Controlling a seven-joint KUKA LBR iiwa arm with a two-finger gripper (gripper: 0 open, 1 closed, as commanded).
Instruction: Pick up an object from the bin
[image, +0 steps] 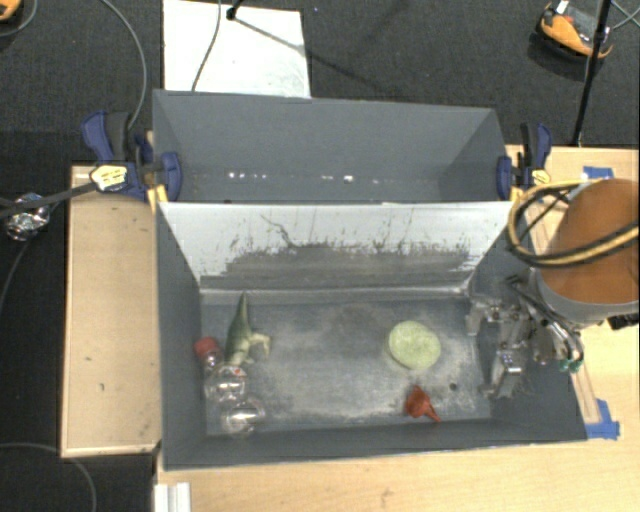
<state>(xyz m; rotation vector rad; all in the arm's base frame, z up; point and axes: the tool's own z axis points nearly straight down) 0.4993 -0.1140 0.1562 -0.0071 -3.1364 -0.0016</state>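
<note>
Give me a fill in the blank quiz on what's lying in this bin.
The round disc on the bin floor is pale ____. The small thing nearest the disc is ____. The green toy dinosaur lies at the view's ____ side of the bin. The gripper is at the view's ____ side of the bin.
Missing words: green; red; left; right.

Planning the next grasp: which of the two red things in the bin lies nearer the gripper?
The small red piece by the front wall, below the pale green disc; the red bottle cap lies far left.
</note>
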